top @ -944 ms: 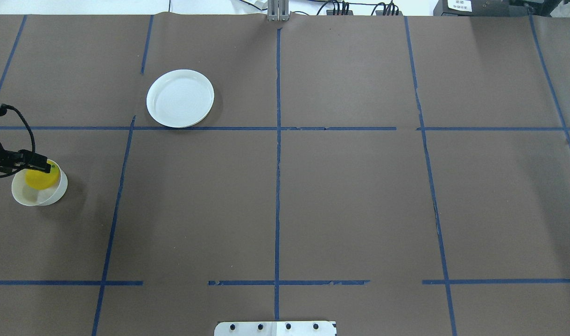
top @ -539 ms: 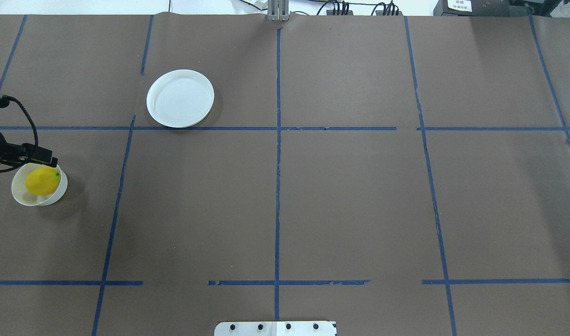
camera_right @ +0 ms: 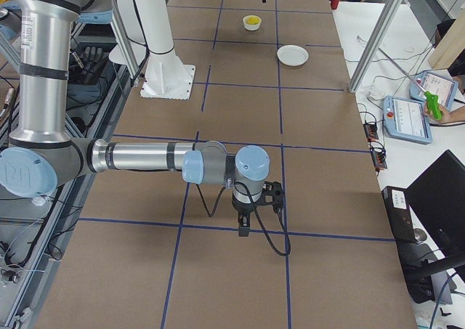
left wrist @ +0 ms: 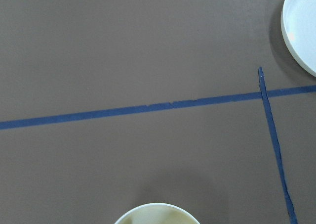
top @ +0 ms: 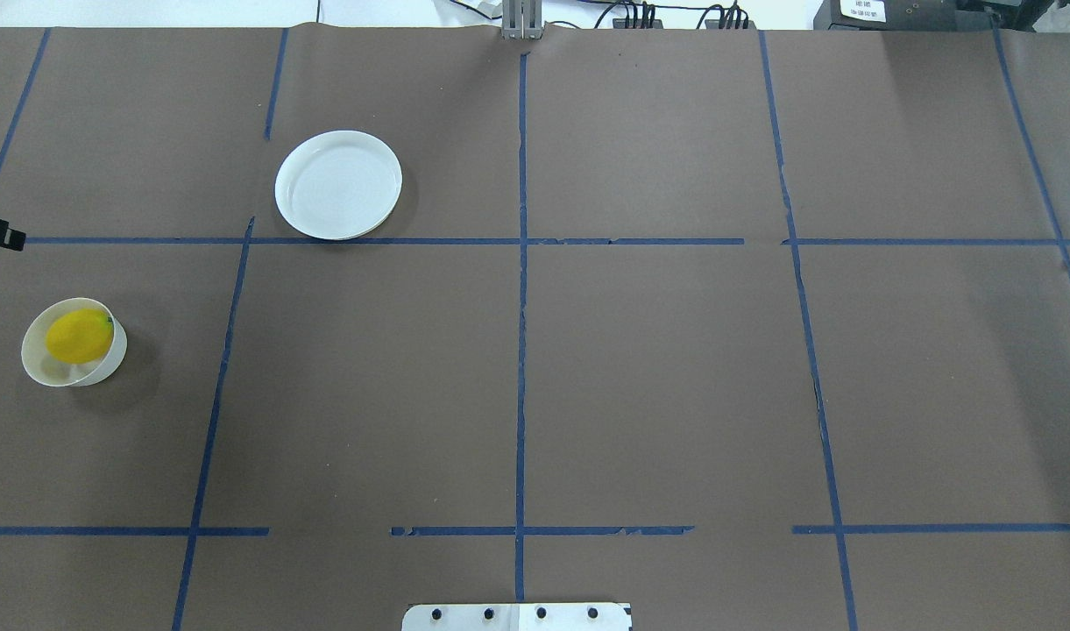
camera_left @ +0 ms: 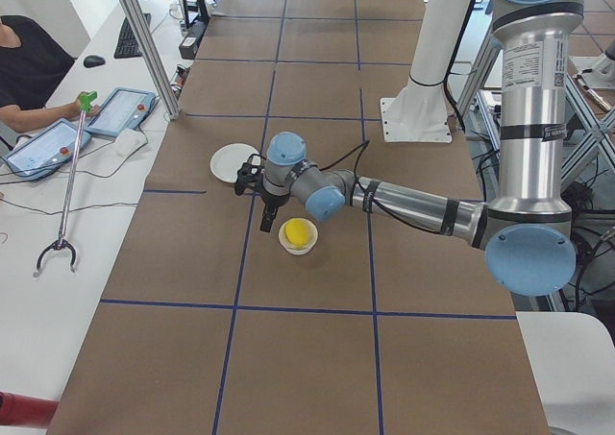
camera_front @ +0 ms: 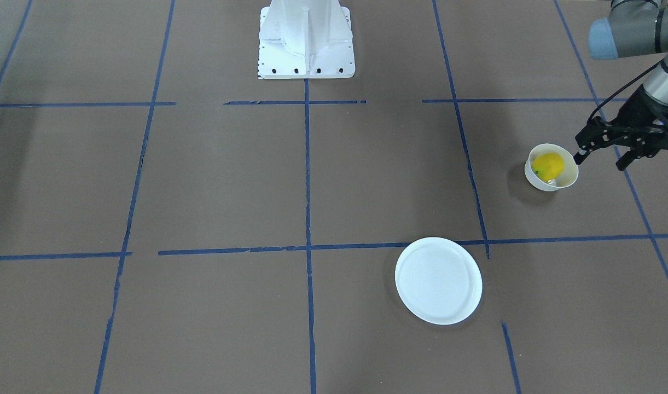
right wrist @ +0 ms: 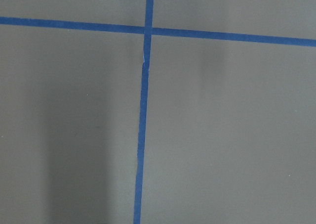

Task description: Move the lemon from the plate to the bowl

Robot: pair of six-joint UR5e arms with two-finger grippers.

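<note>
Brown paper covers the table (top: 640, 386), ruled into big squares by blue tape lines (top: 521, 350). Across it the right arm (camera_right: 138, 157) lies low and long in the right side view, its wrist bent down over a tape crossing on the robot's right half, well apart from all the task's things. The left arm (camera_left: 413, 205) reaches out over the robot's left half of the table, towards the bowl.

Next in size, the plate (top: 338, 185) sits flat and bare, touching a tape line, well apart from the bowl and farther from the robot than it.

The left hand (camera_front: 599, 161) hangs above the table near the bowl, on its outer side, with its two fingers spread and nothing between them. It touches neither bowl nor lemon, and its wrist camera catches only the bowl's rim at the bottom edge. The right hand (camera_right: 245, 229) points down at the table; it shows only from the side, so I cannot tell whether it is spread or pressed together.

The bowl (top: 39, 372) stands upright inside a tape square near the table's left edge. The lemon (top: 78, 336) rests inside the bowl, filling most of it, its green tip towards the table's middle
</note>
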